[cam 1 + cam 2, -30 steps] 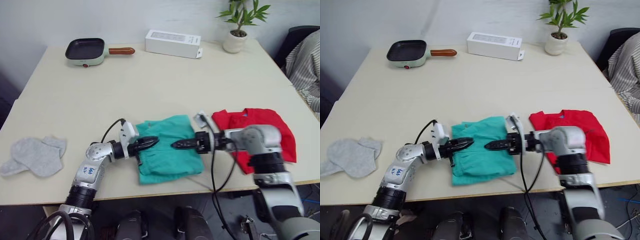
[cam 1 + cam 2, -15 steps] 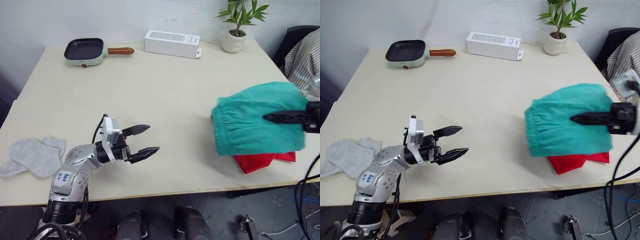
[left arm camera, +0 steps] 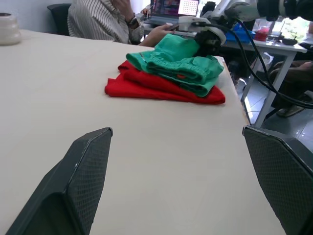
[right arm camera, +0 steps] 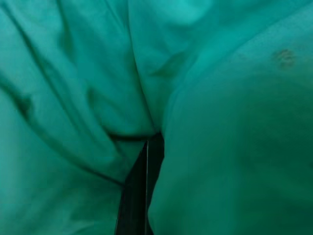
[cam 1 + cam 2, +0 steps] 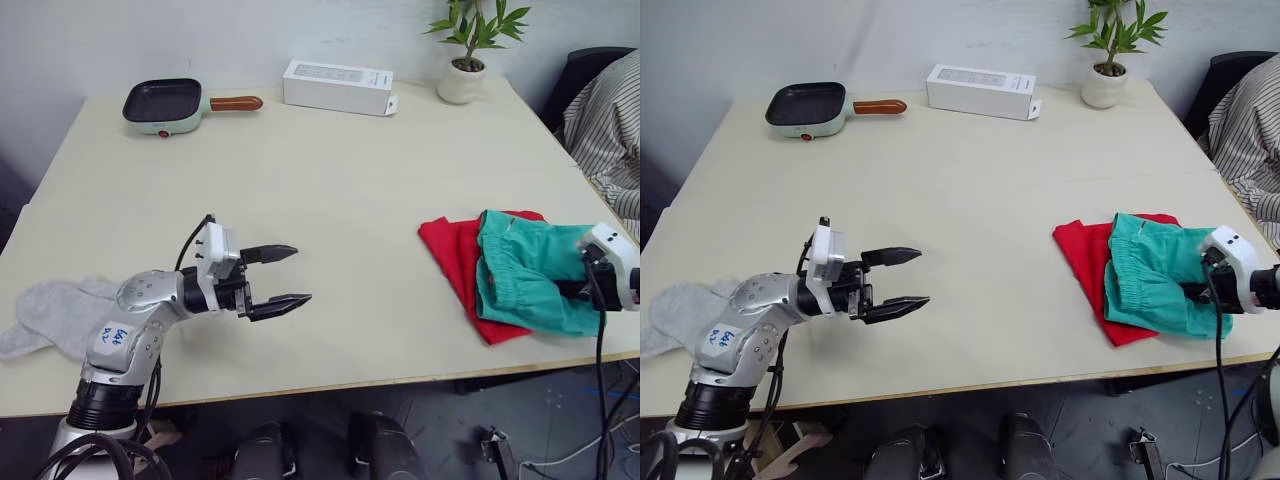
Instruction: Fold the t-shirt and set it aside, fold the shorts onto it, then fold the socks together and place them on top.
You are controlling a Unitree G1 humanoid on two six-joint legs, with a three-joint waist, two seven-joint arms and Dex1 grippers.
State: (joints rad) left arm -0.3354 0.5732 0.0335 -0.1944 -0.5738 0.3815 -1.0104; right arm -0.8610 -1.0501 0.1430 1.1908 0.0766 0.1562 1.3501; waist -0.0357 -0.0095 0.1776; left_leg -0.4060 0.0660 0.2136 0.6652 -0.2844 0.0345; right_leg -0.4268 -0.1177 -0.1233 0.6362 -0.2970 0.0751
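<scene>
right end effector (image 4: 142, 191) fingers buried in shorts (image 5: 525, 270), socks (image 5: 45, 312) partly behind left arm

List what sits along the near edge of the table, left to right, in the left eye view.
socks → left end effector, open over bare table → t-shirt → shorts on top of it → right end effector, closed on the shorts.

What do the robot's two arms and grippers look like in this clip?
The left arm is silver with a white sticker marked in blue, a black cable, a white wrist block and a left gripper of two pointed black fingers, textured like mesh. The right arm's wrist is white and black, trailing a black cable.
</scene>
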